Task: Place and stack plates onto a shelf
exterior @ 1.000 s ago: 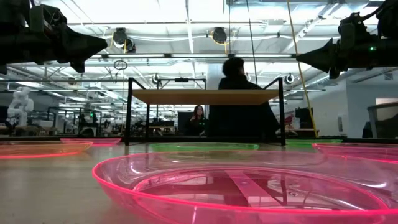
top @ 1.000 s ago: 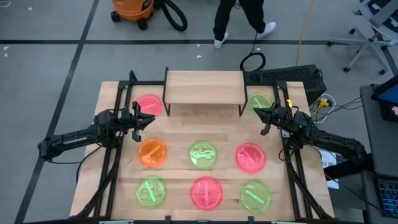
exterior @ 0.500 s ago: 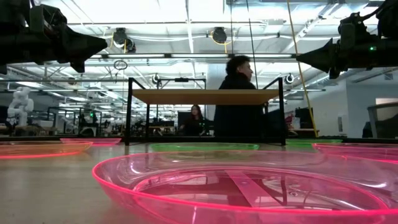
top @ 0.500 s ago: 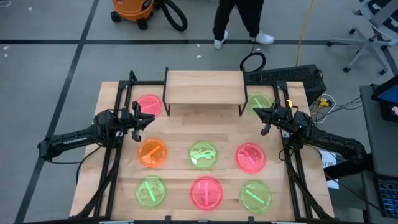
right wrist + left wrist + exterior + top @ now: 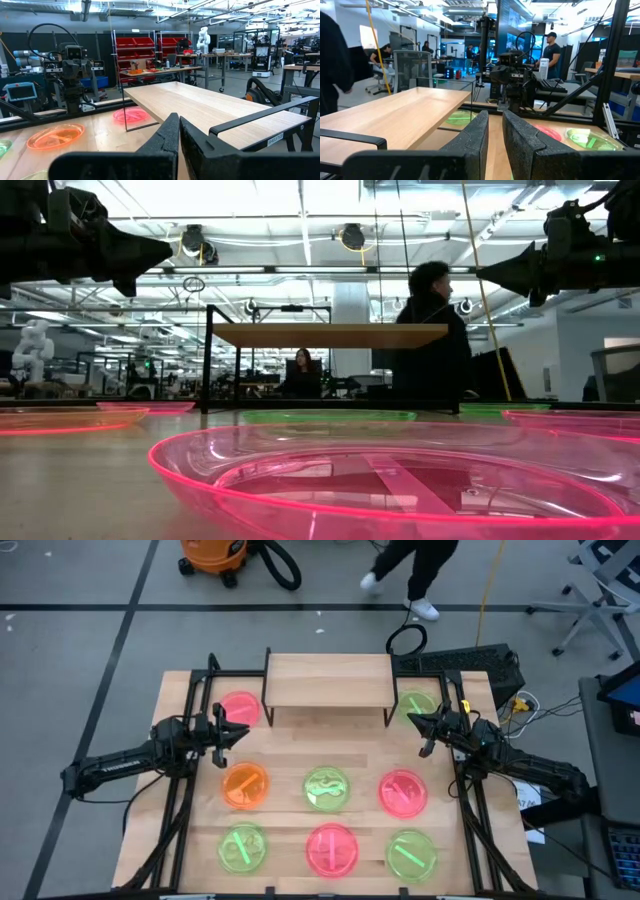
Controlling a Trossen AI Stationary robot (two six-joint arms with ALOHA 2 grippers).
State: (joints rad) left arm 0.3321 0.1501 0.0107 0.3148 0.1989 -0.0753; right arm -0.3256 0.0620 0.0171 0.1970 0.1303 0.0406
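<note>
Shelf [image 5: 328, 680]: back centre of the table [image 5: 290, 840], top bare.
Plates [image 5: 326, 789]: eight flat on the table; green one [image 5: 418, 705] and pink one [image 5: 240, 707] partly tucked beside the shelf legs.
Left gripper [image 5: 243, 730]: hovering near the pink plate, fingers slightly parted, empty.
Right gripper [image 5: 413, 720]: hovering, fingers pressed together, empty.
Person [image 5: 432, 340]: behind the shelf, upper body cut off overhead.

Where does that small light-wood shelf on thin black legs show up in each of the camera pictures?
High view: the light-wood shelf sits at the table's far edge, centred.
Low view: the shelf stands in the middle distance, seen edge-on.
Left wrist view: its board fills the left side.
Right wrist view: its board runs right of centre.
Shared landmark in all but the left wrist view: the pink round plate beside it.
</note>
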